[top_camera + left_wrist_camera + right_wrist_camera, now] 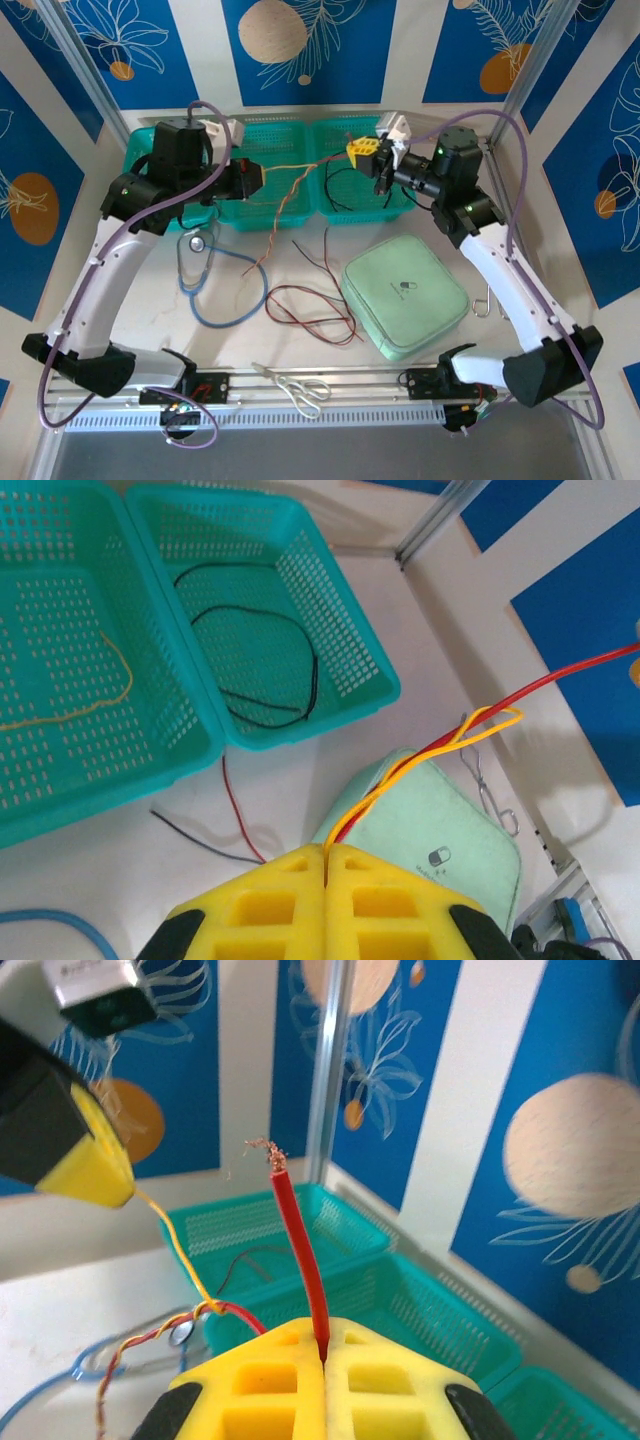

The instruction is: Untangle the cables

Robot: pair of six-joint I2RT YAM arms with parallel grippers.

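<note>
Mid-task. 1 black cable (314, 680) already laid in right basket (350, 630), 1 yellow cable (128, 680) in left basket (50, 540). Twisted red-yellow pair (290, 190) stretched in air above baskets: left fingers (260, 910) clenched on yellow strand, right fingers (260, 1380) clamped on red strand just below frayed end. Twist not yet undone; red-black tangle (318, 322) left on table (240, 340). Basket contents given by left wrist view, frayed copper tip by right wrist view, hanging twisted tail by top view.
</note>
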